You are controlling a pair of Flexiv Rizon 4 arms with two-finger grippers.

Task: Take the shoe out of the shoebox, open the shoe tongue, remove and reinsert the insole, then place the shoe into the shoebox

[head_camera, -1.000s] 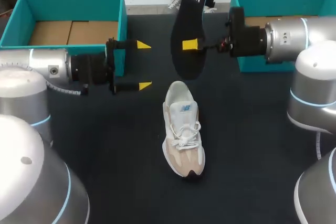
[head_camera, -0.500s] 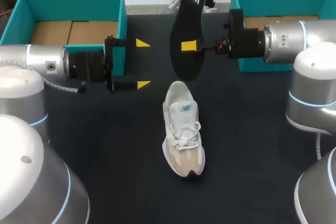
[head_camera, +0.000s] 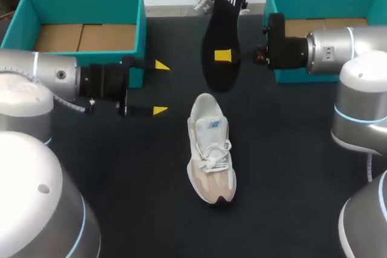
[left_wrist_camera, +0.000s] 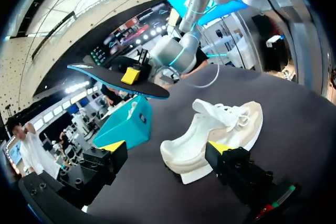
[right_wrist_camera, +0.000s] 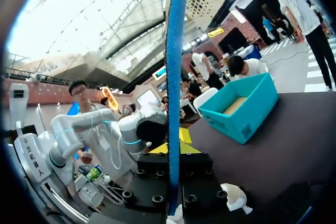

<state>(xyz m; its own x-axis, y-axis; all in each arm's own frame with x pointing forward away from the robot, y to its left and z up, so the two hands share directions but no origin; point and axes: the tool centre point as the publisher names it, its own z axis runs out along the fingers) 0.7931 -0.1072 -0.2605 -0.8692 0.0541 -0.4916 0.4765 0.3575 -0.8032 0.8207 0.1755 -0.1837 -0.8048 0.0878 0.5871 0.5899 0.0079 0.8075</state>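
A white and beige shoe (head_camera: 211,149) lies on the black table, toe toward the near edge. Above and behind it hangs the black insole (head_camera: 222,34), tilted, with my right gripper (head_camera: 222,56) shut on its middle. In the right wrist view the insole (right_wrist_camera: 175,77) shows edge-on, clamped between the fingers of that gripper (right_wrist_camera: 173,149). My left gripper (head_camera: 160,87) stands open to the left of the shoe's heel, holding nothing. In the left wrist view the shoe (left_wrist_camera: 215,132) lies just ahead of the left gripper (left_wrist_camera: 166,148), and the insole (left_wrist_camera: 118,74) floats above and beyond it.
A teal shoebox (head_camera: 81,22) with a cardboard floor stands at the back left, right behind my left arm. A second teal box (head_camera: 326,1) stands at the back right, under my right arm. Bare black table (head_camera: 121,167) surrounds the shoe.
My left gripper has come nearer the table's front edge, still open. The right gripper has drawn slightly to the right with the insole, which now leans a little more to the right.
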